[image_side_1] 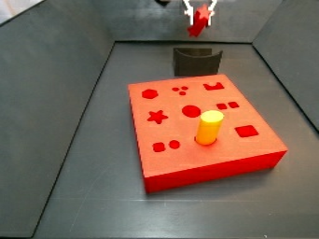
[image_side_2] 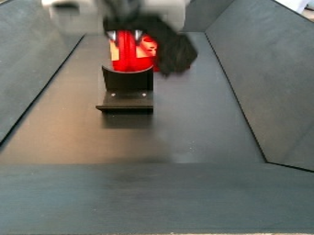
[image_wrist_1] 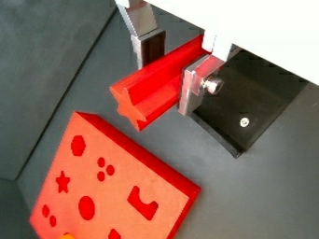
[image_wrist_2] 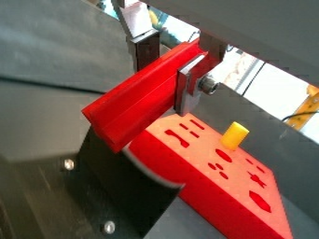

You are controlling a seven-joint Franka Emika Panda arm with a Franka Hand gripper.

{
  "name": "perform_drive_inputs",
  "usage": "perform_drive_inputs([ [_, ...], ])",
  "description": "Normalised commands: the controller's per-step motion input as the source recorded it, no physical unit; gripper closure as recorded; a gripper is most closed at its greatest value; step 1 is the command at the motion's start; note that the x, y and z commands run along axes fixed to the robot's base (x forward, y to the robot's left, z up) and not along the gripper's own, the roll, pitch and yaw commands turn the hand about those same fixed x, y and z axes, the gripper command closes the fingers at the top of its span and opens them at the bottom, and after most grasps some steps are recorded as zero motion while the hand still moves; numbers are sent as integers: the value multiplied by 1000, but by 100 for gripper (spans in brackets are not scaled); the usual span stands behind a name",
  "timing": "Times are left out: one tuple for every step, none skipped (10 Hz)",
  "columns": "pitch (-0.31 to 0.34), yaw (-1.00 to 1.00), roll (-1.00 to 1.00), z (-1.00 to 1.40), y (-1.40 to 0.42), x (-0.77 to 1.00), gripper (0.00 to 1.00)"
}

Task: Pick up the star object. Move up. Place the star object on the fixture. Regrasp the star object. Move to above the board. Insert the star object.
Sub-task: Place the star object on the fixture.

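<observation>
My gripper (image_wrist_1: 171,70) is shut on the star object (image_wrist_1: 144,91), a slim red peg whose star-shaped end sticks out past the silver fingers. In a side view the gripper (image_side_1: 199,21) holds the peg (image_side_1: 197,28) high in the air, over the dark fixture (image_side_1: 197,62) at the back. The red board (image_side_1: 212,173) with its shaped holes lies nearer the front. Both wrist views show the fixture (image_wrist_1: 256,103) (image_wrist_2: 106,191) below the peg (image_wrist_2: 125,107) and the board (image_wrist_1: 118,182) beside it. From the opposite side, the gripper (image_side_2: 132,46) and peg (image_side_2: 127,50) hang above the fixture (image_side_2: 127,92).
A yellow cylinder peg (image_side_1: 210,128) (image_wrist_2: 234,133) stands upright in a hole of the board. Dark sloping walls enclose the grey floor on both sides.
</observation>
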Motion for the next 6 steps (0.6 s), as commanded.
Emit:
perform_drive_inputs([
  [171,-222,-501,-1000,136,156,100],
  [120,-235,-339,-1000,134,165,100],
  [71,-231,-235,-1000,126,174,100],
  [22,-220,-190,-880,115,158,100],
  [-20,-191,-170,-606,87,116,100],
  [-46,-161,-160,-411,68,99,100],
])
